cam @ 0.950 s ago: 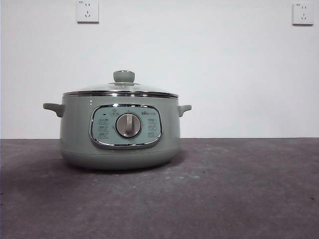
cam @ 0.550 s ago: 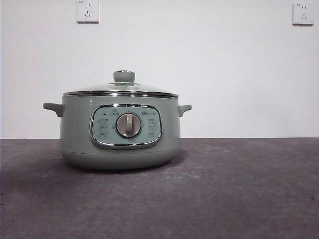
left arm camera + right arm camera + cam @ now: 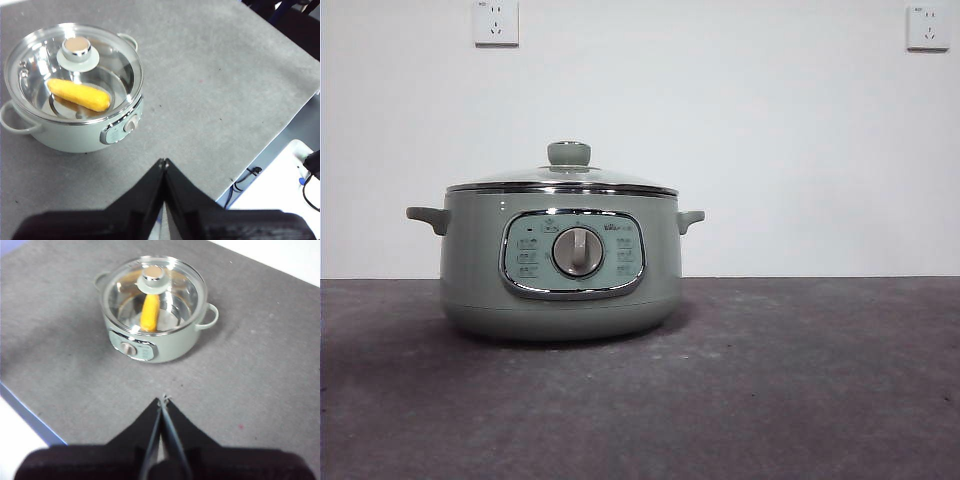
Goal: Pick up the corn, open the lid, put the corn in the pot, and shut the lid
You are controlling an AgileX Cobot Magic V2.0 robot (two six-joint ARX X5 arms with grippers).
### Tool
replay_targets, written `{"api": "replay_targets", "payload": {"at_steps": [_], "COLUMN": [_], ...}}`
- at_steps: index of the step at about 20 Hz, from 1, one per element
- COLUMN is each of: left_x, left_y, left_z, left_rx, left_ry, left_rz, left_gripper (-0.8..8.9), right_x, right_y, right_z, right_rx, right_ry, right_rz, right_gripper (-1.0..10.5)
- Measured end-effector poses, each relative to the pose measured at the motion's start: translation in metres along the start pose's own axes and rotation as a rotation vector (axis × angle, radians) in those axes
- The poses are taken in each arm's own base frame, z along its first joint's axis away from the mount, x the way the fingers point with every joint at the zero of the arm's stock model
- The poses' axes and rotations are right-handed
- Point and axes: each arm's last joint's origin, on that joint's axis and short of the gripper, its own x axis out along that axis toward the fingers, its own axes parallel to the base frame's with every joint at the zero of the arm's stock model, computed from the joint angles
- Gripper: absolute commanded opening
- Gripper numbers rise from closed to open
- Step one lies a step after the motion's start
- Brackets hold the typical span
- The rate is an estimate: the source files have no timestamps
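On the grey table mat [image 3: 800, 400], the pot [image 3: 560, 290] is seen standing with the lid [image 3: 562, 180] seated on its rim. Through the glass, the corn [image 3: 78, 94] is observed lying inside the pot. Left gripper [image 3: 163, 162] and right gripper [image 3: 162, 399] are held well apart from the pot, jaws pressed together, nothing gripped.

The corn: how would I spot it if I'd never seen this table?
Look for the sage-green pot standing on the grey table, covered by a clear glass lid with a green knob. Through the glass, the corn lies on the shiny metal floor inside. It is the only yellow-orange thing there, a smooth stubby cob.
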Motion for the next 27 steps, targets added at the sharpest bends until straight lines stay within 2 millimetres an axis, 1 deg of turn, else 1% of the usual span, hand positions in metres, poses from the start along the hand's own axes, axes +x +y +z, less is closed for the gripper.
{"api": "replay_targets", "payload": {"at_steps": [2,3,5,7,9,10,11,13,14,15,17,19,20,21,24,27], "left_x": [0.003,0.002,-0.007,-0.019,-0.031,-0.032,-0.029,-0.018,-0.006,0.012,0.051,0.083,0.095,0.103,0.120,0.132], "left_y": [0.001,0.002,0.002,0.003,0.008,0.011,0.016,0.024,0.032,0.043,0.065,0.078,0.082,0.084,0.088,0.091], "left_z": [0.003,0.006,0.013,0.018,0.011,0.002,-0.011,-0.042,-0.057,-0.074,-0.117,-0.157,-0.174,-0.187,-0.213,-0.233], "left_rx": [0.004,0.021,0.092,0.170,0.244,0.268,0.286,0.312,0.309,0.291,0.230,0.163,0.138,0.124,0.109,0.101], "left_ry": [-0.011,-0.049,-0.168,-0.309,-0.468,-0.530,-0.588,-0.670,-0.686,-0.673,-0.592,-0.521,-0.491,-0.477,-0.456,-0.450], "left_rz": [0.012,0.025,0.084,0.195,0.318,0.375,0.435,0.541,0.587,0.622,0.645,0.632,0.626,0.622,0.615,0.612], "left_gripper": [-0.03,-0.03,-0.03,-0.03,-0.03,-0.03,-0.03,-0.03,-0.03,-0.03,-0.03,-0.03,-0.03,-0.03,-0.03,-0.03], "right_x": [0.005,0.008,0.015,0.022,0.029,0.032,0.036,0.042,0.045,0.047,0.050,0.052,0.053,0.053,0.053,0.053], "right_y": [0.000,0.000,-0.001,-0.001,-0.001,-0.001,-0.001,-0.001,-0.001,-0.001,-0.001,-0.001,-0.001,-0.001,-0.002,-0.002], "right_z": [0.002,0.003,0.006,0.008,0.010,0.011,0.012,0.014,0.015,0.015,0.016,0.017,0.017,0.017,0.017,0.017], "right_rx": [0.000,0.000,0.000,0.000,0.000,0.000,0.000,0.000,0.000,0.000,0.000,0.001,0.000,0.001,0.001,0.001], "right_ry": [0.014,0.021,0.040,0.060,0.078,0.087,0.095,0.111,0.119,0.125,0.133,0.138,0.140,0.140,0.141,0.141], "right_rz": [-0.003,-0.003,-0.003,-0.004,-0.004,-0.003,-0.003,-0.002,-0.001,-0.001,-0.001,0.000,0.000,0.000,0.000,0.000], "right_gripper": [0.0,0.0,0.0,0.0,0.0,0.0,0.0,0.0,0.0,0.0,0.0,0.0,0.0,0.0,0.0,0.0]}}
